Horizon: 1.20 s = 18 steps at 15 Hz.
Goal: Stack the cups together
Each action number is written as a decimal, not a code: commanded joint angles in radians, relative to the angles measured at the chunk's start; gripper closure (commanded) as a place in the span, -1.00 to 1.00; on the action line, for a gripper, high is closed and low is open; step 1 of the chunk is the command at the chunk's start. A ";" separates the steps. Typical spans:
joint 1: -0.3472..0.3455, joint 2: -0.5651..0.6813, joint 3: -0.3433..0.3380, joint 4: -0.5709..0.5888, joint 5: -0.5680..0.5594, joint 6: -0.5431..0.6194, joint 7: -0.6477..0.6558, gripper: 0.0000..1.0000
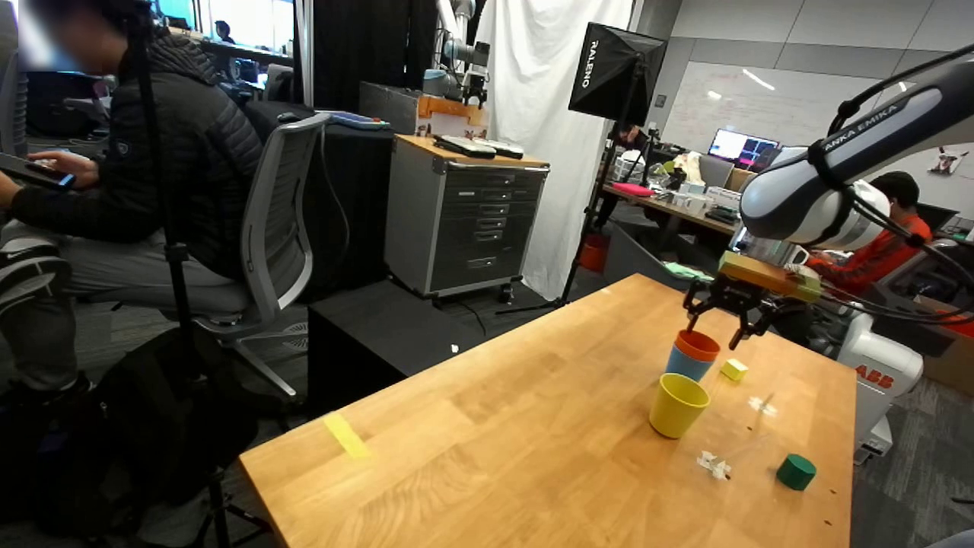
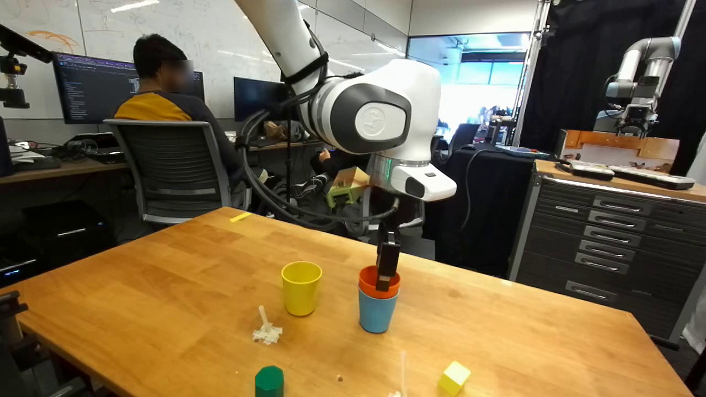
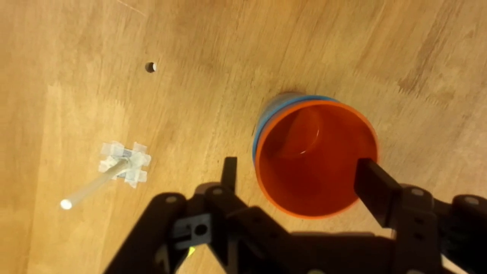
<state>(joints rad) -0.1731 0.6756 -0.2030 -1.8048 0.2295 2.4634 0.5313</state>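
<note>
The tool (image 3: 295,175) is spread wide at the rim of one orange-red cup (image 3: 327,152), nested in one blue cup (image 2: 377,317) on the table (image 2: 165,309). In an exterior view, one yellow cup (image 2: 301,289) stands left; nearer than it are one green block (image 2: 269,381), one yellow cube (image 2: 455,378) and two taped rods (image 2: 263,316).

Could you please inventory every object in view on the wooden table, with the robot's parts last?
blue cup: one, blue, upright on the table
orange cup: one, orange-red, nested in the blue cup
yellow cup: one, yellow, upright, standing apart
thin rods: two, whitish, taped down, one near the yellow cup
yellow cube: one, light yellow, near the other rod
green block: one, dark green, standing apart
tape strip: one, yellow, at a table corner
robot arm: one, white and grey, above the table
fingers: two, black, open, by the orange cup's rim
</note>
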 commanded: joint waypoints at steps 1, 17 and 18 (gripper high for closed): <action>0.011 -0.010 -0.012 -0.031 0.002 0.005 -0.012 -0.64; 0.008 0.068 -0.014 0.020 0.010 -0.008 0.000 -0.09; 0.009 0.072 -0.014 0.025 0.010 -0.008 0.000 0.04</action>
<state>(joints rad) -0.1720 0.7272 -0.2114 -1.8147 0.2290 2.4631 0.5314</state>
